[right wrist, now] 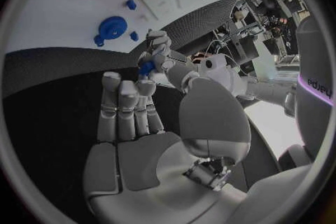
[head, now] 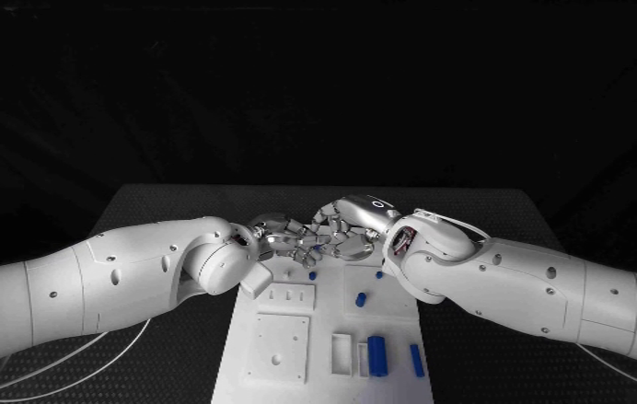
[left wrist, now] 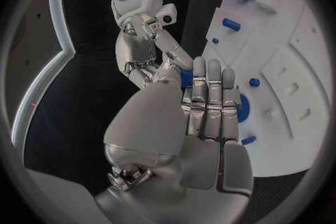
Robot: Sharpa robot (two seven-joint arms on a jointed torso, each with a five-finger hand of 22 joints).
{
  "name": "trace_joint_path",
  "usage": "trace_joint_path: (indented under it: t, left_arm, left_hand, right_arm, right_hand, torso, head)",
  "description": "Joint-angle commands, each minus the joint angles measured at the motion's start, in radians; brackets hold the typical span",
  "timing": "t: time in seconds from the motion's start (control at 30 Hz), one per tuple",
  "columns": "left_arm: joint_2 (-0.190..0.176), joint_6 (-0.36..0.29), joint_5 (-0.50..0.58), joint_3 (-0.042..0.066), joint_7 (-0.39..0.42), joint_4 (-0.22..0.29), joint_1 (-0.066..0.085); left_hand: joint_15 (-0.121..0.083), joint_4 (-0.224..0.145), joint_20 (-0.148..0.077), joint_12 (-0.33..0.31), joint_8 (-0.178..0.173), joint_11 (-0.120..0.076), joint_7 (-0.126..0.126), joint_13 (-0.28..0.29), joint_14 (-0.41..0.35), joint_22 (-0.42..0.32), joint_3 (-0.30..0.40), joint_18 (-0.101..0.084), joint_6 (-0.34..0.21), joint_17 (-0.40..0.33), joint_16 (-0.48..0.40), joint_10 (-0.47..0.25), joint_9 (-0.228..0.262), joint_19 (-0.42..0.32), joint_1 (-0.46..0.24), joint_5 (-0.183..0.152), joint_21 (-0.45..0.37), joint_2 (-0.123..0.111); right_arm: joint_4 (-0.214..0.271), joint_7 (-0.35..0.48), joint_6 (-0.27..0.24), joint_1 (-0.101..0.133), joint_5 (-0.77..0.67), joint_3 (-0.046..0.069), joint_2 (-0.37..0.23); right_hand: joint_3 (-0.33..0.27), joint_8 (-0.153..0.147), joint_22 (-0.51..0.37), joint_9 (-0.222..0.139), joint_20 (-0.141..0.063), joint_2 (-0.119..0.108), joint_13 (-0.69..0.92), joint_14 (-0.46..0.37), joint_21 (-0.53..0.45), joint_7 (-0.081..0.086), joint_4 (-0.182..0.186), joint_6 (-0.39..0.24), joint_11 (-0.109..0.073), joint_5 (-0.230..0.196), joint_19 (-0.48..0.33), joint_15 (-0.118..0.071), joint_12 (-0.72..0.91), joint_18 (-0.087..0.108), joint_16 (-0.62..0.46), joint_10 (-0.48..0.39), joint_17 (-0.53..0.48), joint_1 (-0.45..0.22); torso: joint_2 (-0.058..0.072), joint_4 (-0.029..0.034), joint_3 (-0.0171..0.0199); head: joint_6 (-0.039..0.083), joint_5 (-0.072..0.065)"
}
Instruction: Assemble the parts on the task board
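Observation:
Over the far end of the white task board (head: 272,349) my two hands meet fingertip to fingertip. The left hand (head: 276,234) and the right hand (head: 352,225) both have fingertips on one small blue part (right wrist: 145,69), which stays above the table; the same blue part (left wrist: 185,78) shows beside my left fingers (left wrist: 210,95), with the right hand (left wrist: 148,59) reaching onto it. On the board lie a blue gear (left wrist: 242,107), a short blue peg (head: 360,299), two small blue studs (head: 313,275) and a thick blue cylinder (head: 377,355).
A slim blue pin (head: 417,360) lies near the board's right edge. White raised blocks (head: 283,295) sit on the board's left half. Black table (head: 173,211) surrounds the board, and a white cable (head: 80,363) runs under my left arm.

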Motion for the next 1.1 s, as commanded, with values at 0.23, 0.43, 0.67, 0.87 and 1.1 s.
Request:
trace_joint_path:
  t: [0.23, 0.43, 0.67, 0.87, 1.1]
  left_arm:
    - [0.000, 0.018, 0.018, 0.001, 0.007, 0.005, 0.001]
    - [-0.001, 0.018, 0.019, 0.001, 0.006, 0.003, 0.001]
    - [-0.001, 0.021, 0.019, 0.001, 0.006, 0.001, 0.001]
    - [0.000, 0.020, 0.019, 0.001, 0.005, 0.001, 0.000]
    - [0.000, 0.020, 0.019, 0.001, 0.006, 0.000, 0.000]
  left_hand:
    - [-0.001, 0.001, 0.000, 0.002, 0.000, 0.002, -0.010, 0.001, -0.007, 0.009, -0.009, 0.010, 0.014, -0.001, 0.000, -0.007, 0.000, -0.007, 0.007, 0.006, 0.001, 0.000]
    - [-0.001, 0.002, 0.001, 0.002, 0.000, 0.002, -0.010, 0.001, -0.008, 0.009, -0.010, 0.010, 0.014, -0.002, 0.000, -0.007, 0.000, -0.008, 0.006, 0.005, 0.001, 0.000]
    - [-0.001, 0.002, 0.001, 0.002, -0.001, 0.002, -0.010, 0.001, -0.008, 0.009, -0.011, 0.010, 0.014, -0.002, 0.000, -0.008, 0.000, -0.008, 0.007, 0.004, 0.001, -0.001]
    - [-0.001, 0.002, 0.001, 0.002, -0.001, 0.002, -0.009, 0.001, -0.008, 0.009, -0.011, 0.010, 0.013, -0.002, 0.000, -0.008, 0.000, -0.008, 0.007, 0.004, 0.001, -0.001]
    - [-0.001, 0.002, 0.001, 0.002, -0.001, 0.003, -0.009, 0.001, -0.008, 0.009, -0.012, 0.010, 0.013, -0.002, 0.000, -0.008, 0.000, -0.008, 0.007, 0.003, 0.001, -0.001]
  right_arm:
    - [0.002, 0.015, 0.012, -0.003, -0.015, 0.000, -0.001]
    - [0.005, 0.015, 0.000, -0.005, -0.026, 0.000, -0.004]
    - [0.009, 0.011, -0.007, -0.006, -0.032, 0.000, -0.006]
    - [0.012, 0.010, -0.008, -0.008, -0.032, 0.000, -0.007]
    - [0.013, 0.008, -0.007, -0.009, -0.032, 0.000, -0.009]
  right_hand:
    - [0.024, 0.030, 0.016, 0.016, -0.005, 0.016, -0.002, 0.002, 0.005, -0.019, 0.004, 0.163, -0.024, -0.005, 0.012, -0.018, 0.008, 0.014, 0.012, -0.085, -0.001, 0.010]
    - [0.040, 0.050, 0.017, 0.032, -0.010, 0.030, -0.002, 0.010, 0.011, -0.031, 0.008, 0.190, -0.035, -0.006, 0.019, -0.026, 0.013, 0.014, 0.019, -0.072, 0.000, 0.016]
    - [0.047, 0.059, 0.016, 0.044, -0.016, 0.031, -0.002, 0.018, 0.017, -0.035, 0.008, 0.195, -0.040, -0.006, 0.028, -0.031, 0.016, 0.014, 0.024, -0.060, 0.000, 0.016]
    - [0.048, 0.066, 0.015, 0.053, -0.019, 0.031, -0.002, 0.022, 0.019, -0.038, 0.007, 0.199, -0.042, -0.006, 0.033, -0.033, 0.018, 0.014, 0.026, -0.052, 0.000, 0.013]
    - [0.048, 0.072, 0.014, 0.062, -0.021, 0.035, 0.000, 0.025, 0.020, -0.040, 0.006, 0.200, -0.045, -0.006, 0.036, -0.035, 0.022, 0.014, 0.028, -0.046, 0.000, 0.009]
  torso:
    - [0.000, -0.0002, 0.0008]
    - [0.000, -0.0003, 0.0010]
    - [-0.001, -0.0003, 0.0012]
    - [0.000, -0.0008, 0.0005]
    - [0.000, -0.0002, 0.0007]
  head:
    - [-0.001, 0.001]
    - [-0.001, 0.001]
    - [-0.002, 0.001]
    - [-0.004, 0.001]
    - [-0.005, 0.002]
